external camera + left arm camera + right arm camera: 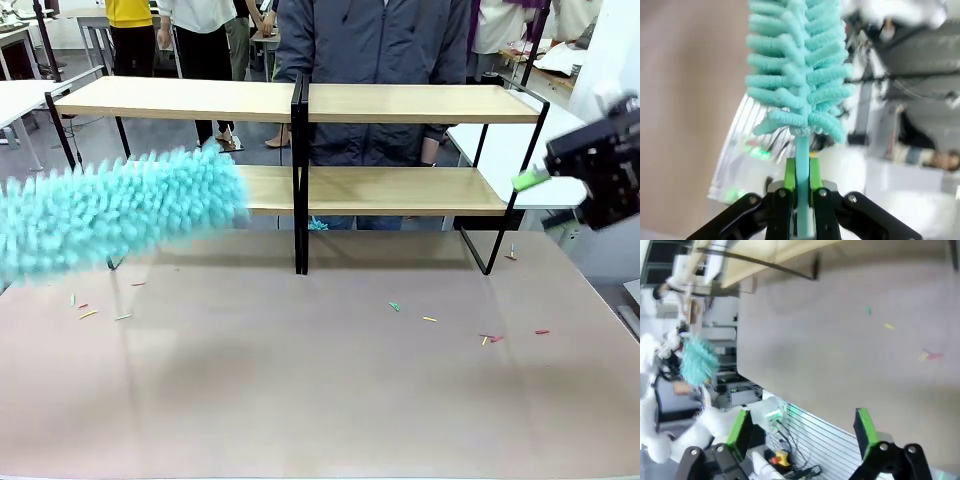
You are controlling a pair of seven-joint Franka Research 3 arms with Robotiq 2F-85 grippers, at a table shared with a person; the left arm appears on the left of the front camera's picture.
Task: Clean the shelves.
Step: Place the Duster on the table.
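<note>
Left claw (802, 187) clamping teal duster (110, 215), beside shelves (300, 185)

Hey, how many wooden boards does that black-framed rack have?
4: on the shelves, an upper left board, an upper right board, a lower left board partly behind the teal duster, and a lower right board.

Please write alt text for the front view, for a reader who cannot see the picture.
A fluffy turquoise duster reaches in from the left, its tip in front of the lower board of the two-tier wooden shelves standing on a table. Small coloured scraps lie scattered on the table. The right gripper hangs at the right edge, and a person stands behind the shelves.
</note>
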